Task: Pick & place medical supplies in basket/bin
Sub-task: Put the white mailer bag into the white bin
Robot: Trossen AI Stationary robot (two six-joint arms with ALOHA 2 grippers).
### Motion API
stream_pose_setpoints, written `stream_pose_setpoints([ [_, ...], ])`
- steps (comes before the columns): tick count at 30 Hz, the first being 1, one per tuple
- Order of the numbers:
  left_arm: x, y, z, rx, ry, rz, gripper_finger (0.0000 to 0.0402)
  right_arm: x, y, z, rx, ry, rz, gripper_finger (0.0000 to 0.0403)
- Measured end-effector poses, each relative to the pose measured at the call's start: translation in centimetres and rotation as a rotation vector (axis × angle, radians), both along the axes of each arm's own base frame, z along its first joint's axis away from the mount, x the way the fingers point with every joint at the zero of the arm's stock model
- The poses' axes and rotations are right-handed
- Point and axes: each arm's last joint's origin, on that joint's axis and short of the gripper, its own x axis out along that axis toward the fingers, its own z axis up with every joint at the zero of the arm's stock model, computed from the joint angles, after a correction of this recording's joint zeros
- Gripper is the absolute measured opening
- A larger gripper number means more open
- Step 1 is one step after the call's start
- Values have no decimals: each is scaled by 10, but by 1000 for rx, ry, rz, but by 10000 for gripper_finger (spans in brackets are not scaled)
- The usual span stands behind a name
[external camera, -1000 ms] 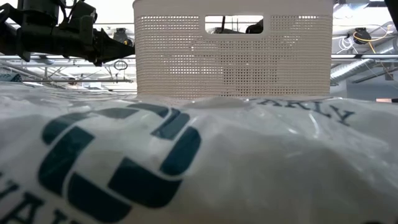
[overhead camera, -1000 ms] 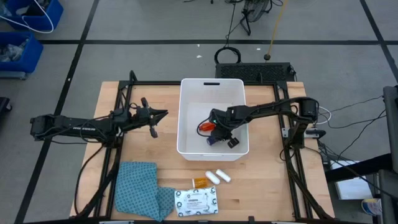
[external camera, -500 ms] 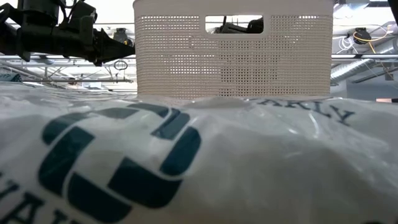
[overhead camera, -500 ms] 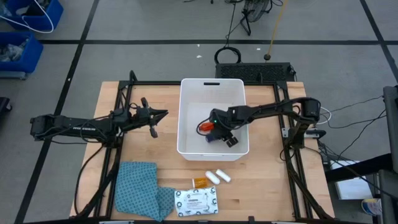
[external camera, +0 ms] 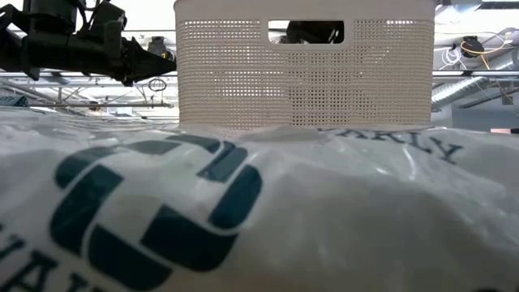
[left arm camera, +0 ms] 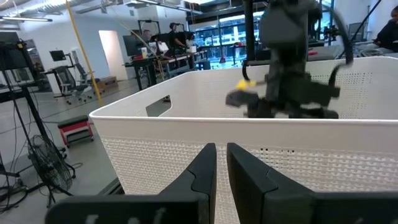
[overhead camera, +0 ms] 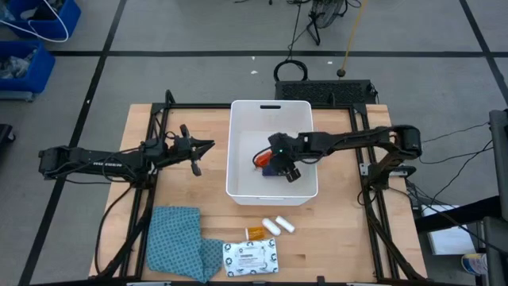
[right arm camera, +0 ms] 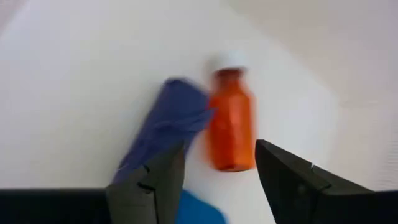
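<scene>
The white bin (overhead camera: 238, 119) stands at the table's middle. On its floor lie an orange bottle with a pale cap (right arm camera: 231, 121), a dark blue strip (right arm camera: 168, 127) and a blue item (right arm camera: 199, 213). My right gripper (overhead camera: 279, 163) hangs inside the bin above them, open (right arm camera: 219, 149), touching nothing. My left gripper (overhead camera: 208, 145) is shut and empty, level, just left of the bin's left wall (left arm camera: 311, 155). An orange pill bottle (overhead camera: 255, 232), two white cylinders (overhead camera: 279, 226) and a white printed packet (overhead camera: 251, 257) lie on the table near the front edge.
A blue patterned cloth (overhead camera: 178, 238) lies at the front left, beside the packet. In the low view the packet (external camera: 243, 211) fills the foreground before the bin (external camera: 304, 81). Black frame rails (overhead camera: 155, 127) run along both table sides.
My right gripper has moved a little toward the bin's far left, staying inside the bin over the orange bottle and blue strip.
</scene>
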Motion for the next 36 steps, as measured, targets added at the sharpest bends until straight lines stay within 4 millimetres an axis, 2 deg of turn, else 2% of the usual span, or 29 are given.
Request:
stream_pose_setpoints([
  [6,0,0,0,0,0,0,44,-7,1,37,-21,-129,6,135],
  [15,0,0,0,-1,-1,0,44,-19,4,59,2,-201,28,11],
  [21,0,0,0,-1,0,0,44,-26,2,78,95,-312,2,6],
  [29,0,0,-1,-2,9,1,44,-49,-15,124,442,-573,-24,1],
  [36,0,0,-2,-3,23,1,44,-84,-8,146,458,-595,-33,1],
])
